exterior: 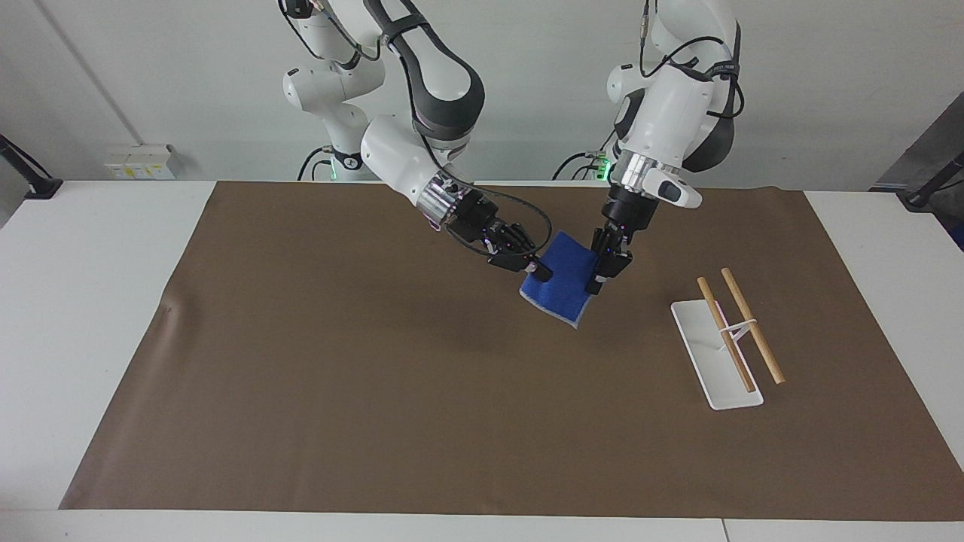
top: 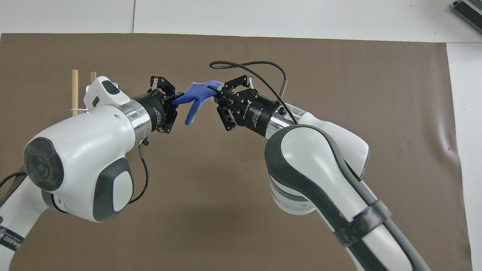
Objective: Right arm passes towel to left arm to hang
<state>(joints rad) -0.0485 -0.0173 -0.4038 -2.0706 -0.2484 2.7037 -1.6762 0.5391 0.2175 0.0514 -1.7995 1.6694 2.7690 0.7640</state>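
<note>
Now towel [exterior: 563, 284] in both claws' grip, midair.

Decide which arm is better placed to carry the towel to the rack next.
Left. Its pincer grips the towel on the rack side; the right pincer holds the other edge.

Royal-blue towel [exterior: 563, 284] with pale-grey edge, brown mat [exterior: 339, 361], white tray [exterior: 715, 369], tan wooden rods [exterior: 742, 331]

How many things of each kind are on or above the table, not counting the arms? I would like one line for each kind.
Royal-blue terry cloth towel: 1
White rack base tray: 1
Wooden rods: 2
Brown table mat: 1
Total: 5
</note>
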